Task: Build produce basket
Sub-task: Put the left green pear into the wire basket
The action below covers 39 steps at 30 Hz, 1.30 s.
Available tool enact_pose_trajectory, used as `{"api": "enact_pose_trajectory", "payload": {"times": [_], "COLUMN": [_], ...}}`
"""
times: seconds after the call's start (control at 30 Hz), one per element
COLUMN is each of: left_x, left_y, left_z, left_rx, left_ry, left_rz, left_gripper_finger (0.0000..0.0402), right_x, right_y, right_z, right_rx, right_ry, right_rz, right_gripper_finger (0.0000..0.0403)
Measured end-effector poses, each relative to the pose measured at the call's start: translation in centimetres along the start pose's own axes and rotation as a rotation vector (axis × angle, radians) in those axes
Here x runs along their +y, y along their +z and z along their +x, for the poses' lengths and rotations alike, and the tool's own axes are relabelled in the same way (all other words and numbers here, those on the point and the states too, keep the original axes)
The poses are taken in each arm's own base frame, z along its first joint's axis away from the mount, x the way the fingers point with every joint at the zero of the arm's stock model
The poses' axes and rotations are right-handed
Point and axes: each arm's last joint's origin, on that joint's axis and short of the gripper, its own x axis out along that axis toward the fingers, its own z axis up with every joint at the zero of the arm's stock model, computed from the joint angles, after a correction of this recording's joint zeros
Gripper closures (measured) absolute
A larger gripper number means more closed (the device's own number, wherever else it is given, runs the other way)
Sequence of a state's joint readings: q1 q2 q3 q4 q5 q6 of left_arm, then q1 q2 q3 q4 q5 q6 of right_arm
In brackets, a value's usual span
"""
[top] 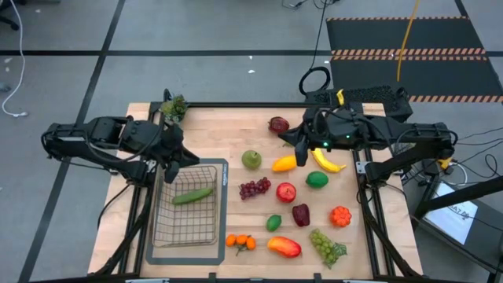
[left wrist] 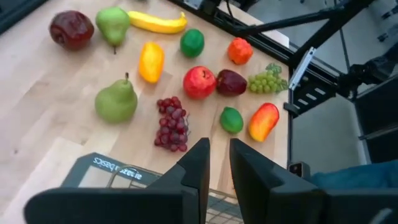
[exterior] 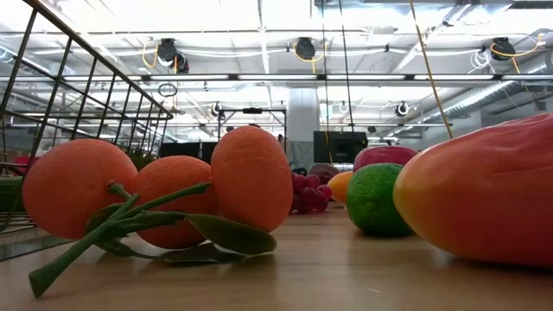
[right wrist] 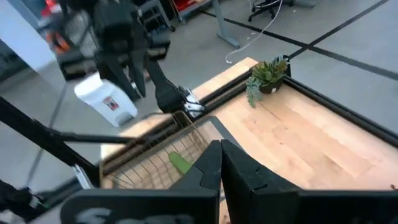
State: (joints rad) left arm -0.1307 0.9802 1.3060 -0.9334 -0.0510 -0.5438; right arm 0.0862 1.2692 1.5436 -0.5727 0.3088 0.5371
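Observation:
The grey wire basket [top: 215, 212] stands on a flat grey mat at the table's left, and a green cucumber [top: 192, 196] lies inside it. My left gripper [top: 170, 168] hangs above the basket's far end; its fingers [left wrist: 198, 163] stand a narrow gap apart with nothing between them. My right gripper [top: 291, 141] is shut and empty, raised over the far middle of the table, between a dark red apple [top: 278, 124] and a yellow-orange mango [top: 284, 163]. The remaining produce lies loose on the wood to the right of the basket.
On the table lie a green pear [top: 251, 159], banana [top: 328, 162], limes [top: 317, 179], purple grapes [top: 254, 188], a red apple [top: 285, 191], green grapes [top: 326, 245], a red-orange mango [top: 284, 246] and oranges [top: 240, 242]. A potted sprig [top: 174, 106] stands at the far left corner.

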Motion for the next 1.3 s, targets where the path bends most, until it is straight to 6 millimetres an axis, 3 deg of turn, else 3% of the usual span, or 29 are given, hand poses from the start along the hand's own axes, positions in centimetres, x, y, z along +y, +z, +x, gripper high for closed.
{"api": "enact_pose_trajectory", "payload": {"times": [0.27,0.53,0.73,1.0,1.3], "left_x": [0.1,0.2,0.2,0.2,0.3], "left_y": [0.1,0.1,0.2,0.3,0.3], "left_z": [0.0,0.0,0.0,0.0,0.1], "left_rx": [-0.028,-0.039,-0.041,-0.077,-0.087], "left_ry": [0.044,0.054,0.054,0.091,0.106], "left_rz": [-0.011,-0.090,-0.096,-0.137,-0.148], "left_gripper_finger": [0.0350,0.0350,0.0350,0.0350,0.0350], "right_x": [-1.1,-4.3,-5.1,-6.0,-8.8], "right_y": [-0.1,0.8,0.4,-2.8,-8.8], "right_z": [2.2,4.9,6.8,9.0,11.3], "right_rx": [0.071,0.166,0.196,0.111,0.015], "right_ry": [0.014,0.143,0.267,0.397,0.420], "right_rz": [-0.231,-0.343,-0.418,-0.391,-0.379], "right_gripper_finger": [0.0403,0.0403,0.0398,0.0349,0.0304]}}
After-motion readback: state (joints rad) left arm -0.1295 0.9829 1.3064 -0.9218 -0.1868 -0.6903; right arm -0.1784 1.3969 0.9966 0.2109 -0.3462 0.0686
